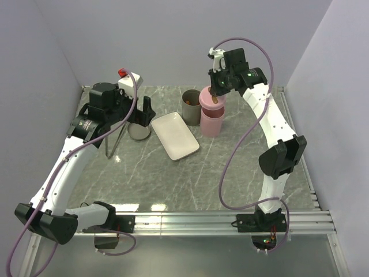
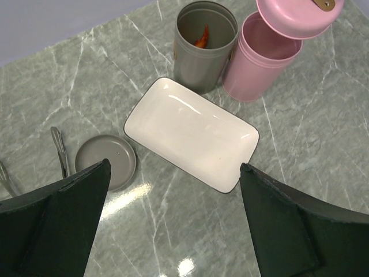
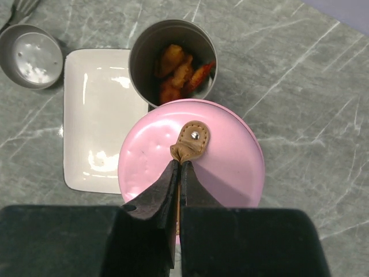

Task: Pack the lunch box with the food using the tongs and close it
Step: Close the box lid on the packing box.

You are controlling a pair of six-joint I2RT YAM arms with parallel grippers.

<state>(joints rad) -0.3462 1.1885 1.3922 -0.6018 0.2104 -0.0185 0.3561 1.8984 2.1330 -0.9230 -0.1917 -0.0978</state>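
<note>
Canister (image 3: 140, 60), dark grey, open-topped, glossy orange-brown food (image 3: 173, 72) inside.

Pink lid (image 1: 206, 98) & canister (image 1: 212, 123) crowd lunch box (image 1: 190, 109) on rt; left side free.

Tray (image 1: 174, 135): mid-table, lying aslant.
Lunch box (image 1: 191, 106): upright, just beyond the tray's far end; food (image 3: 179, 72) inside.
Second canister (image 1: 212, 122): upright, right of the lunch box, close against it.
Second lid (image 3: 230, 167): raised over the second canister.
Lunch box lid (image 2: 106, 161): flat on the table, left of the tray.
Tongs (image 2: 59, 151): just left of that lid.
</note>
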